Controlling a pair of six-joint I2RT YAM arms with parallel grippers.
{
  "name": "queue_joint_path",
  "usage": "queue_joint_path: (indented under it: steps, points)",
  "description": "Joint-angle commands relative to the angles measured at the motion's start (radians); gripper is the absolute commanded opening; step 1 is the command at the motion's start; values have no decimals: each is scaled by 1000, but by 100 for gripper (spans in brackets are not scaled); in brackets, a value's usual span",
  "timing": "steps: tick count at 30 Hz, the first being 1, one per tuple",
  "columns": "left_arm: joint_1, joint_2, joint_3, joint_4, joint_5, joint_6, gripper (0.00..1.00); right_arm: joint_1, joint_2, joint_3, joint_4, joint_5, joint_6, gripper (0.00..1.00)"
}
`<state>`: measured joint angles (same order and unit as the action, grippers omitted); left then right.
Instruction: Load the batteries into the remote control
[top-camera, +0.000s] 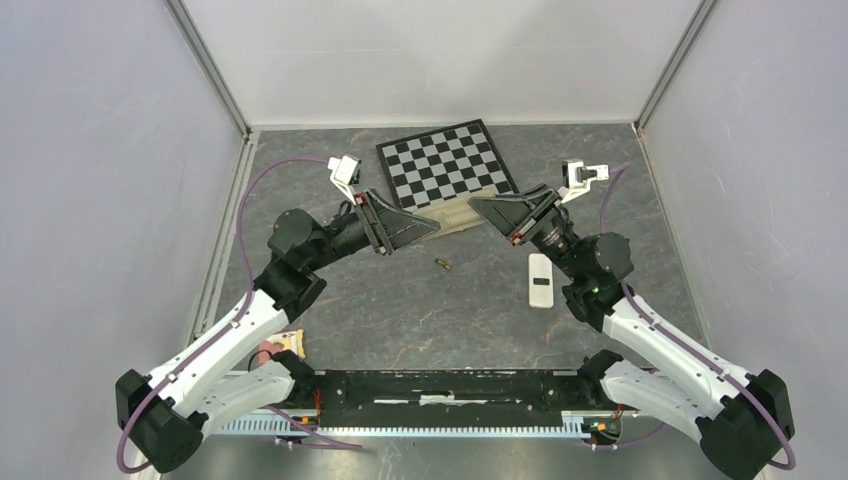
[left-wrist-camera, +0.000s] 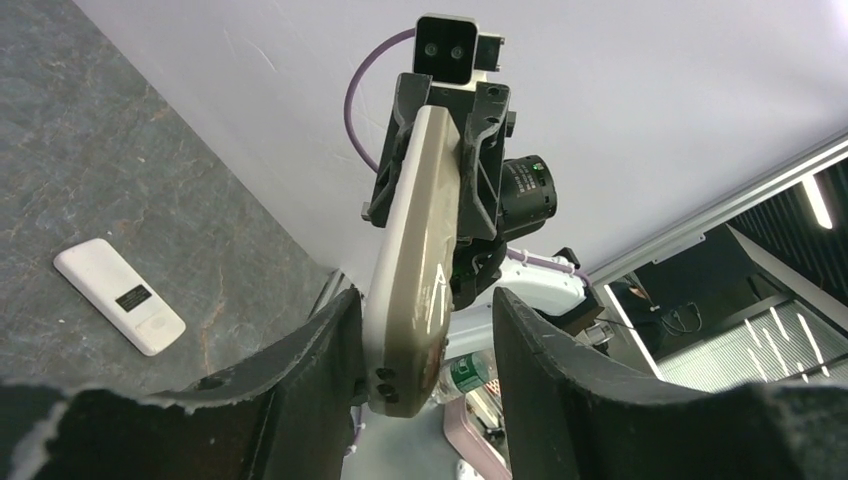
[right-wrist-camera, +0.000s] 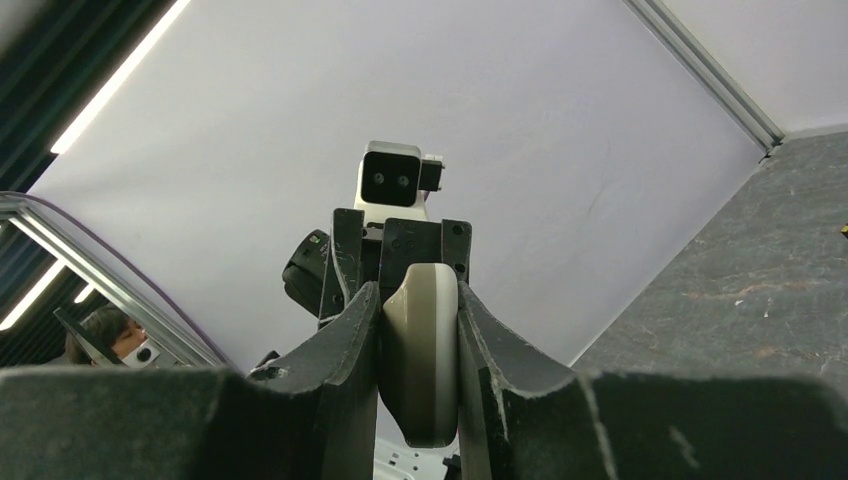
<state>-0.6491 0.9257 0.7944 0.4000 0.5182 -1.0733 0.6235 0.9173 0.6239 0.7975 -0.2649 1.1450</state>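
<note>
The step in hand looks like steadying the remote (top-camera: 458, 215) in the air between the two arms so that its tan back can take a battery, and no battery is in either hand yet. The right hand (right-wrist-camera: 418, 295) is clamped on one end of the remote, both fingers pressed flat against its sides. The left hand (left-wrist-camera: 425, 300) stands part open around the other end: one finger (left-wrist-camera: 310, 350) sits against the remote's edge, while the other finger (left-wrist-camera: 545, 350) is apart from it with a clear gap, so it has hold of nothing so far. From above, the remote spans between the two hands over the middle of the bench (top-camera: 400, 320), tan side up, in front of the checkerboard (top-camera: 445, 165). One battery (top-camera: 442, 264) lies on the bench just below the left hand, and I cannot find a second. A white slab (top-camera: 540, 280) lies near the right arm, apart from the battery. Next, I judge, the left hand must pinch its end squarely without twisting the remote; only then can one hand let go and reach down for the battery
</note>
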Motion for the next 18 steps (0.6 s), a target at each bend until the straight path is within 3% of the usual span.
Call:
queue_joint_path:
  steps: [1, 10, 18]
  points:
    - [3, 16, -8, 52, 13, -30, 56, -1, 8, -8, 67, 5, 28, 23]
    - [3, 22, -22, 69, -30, -4, 49, -1, 0, -41, 61, -1, 48, 23]
    - [4, 41, -29, 89, -1, -14, 13, -1, 5, -44, 51, 3, 49, 23]
